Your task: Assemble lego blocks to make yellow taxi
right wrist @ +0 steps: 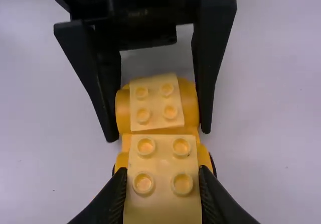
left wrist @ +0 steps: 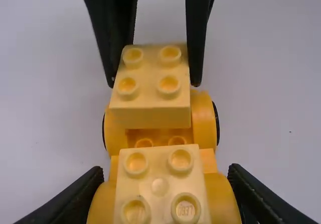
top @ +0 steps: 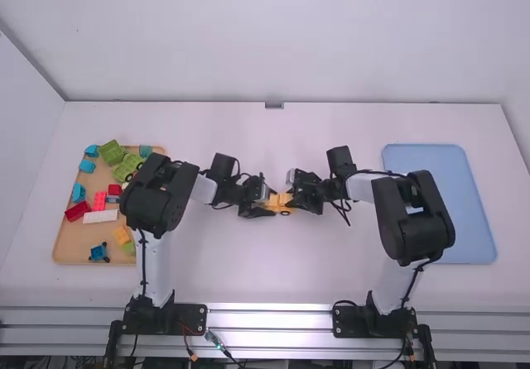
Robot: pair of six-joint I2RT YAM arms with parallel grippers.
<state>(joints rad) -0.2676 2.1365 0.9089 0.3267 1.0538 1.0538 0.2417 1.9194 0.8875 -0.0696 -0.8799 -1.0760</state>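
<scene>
White worktop (top: 248, 278) spans most of the high view, with the left arm (top: 157, 195) and right arm (top: 414, 220) reaching toward each other over its middle. At the right of the frame is a blue tray (top: 472, 249); at the left, a slightly smaller tan tray (top: 74, 241) carries green blocks (top: 127, 167), with red, blue and yellow pieces beside them.

Near the centre of the frame the left tool (left wrist: 165, 170) clasps the yellow car base (left wrist: 202, 118) by the wheel guards at one end. The right tool (right wrist: 163, 170) faces it, clenched on a pale yellow block (right wrist: 163, 204) over the opposite end. Another pale yellow block (left wrist: 159, 179) sits on the base between the left tool's fingers.

The relation that matters is this: the base's long axis runs across the frame, from one tool to the other, and the right arm's block lies over the right-hand end. Both tools are close, so neither arm seems to need a long reach. Whether that block is seated I cannot tell; the next move probably calls for lining up its studs' grid and pressing straight down while the left tool steadies the base.
</scene>
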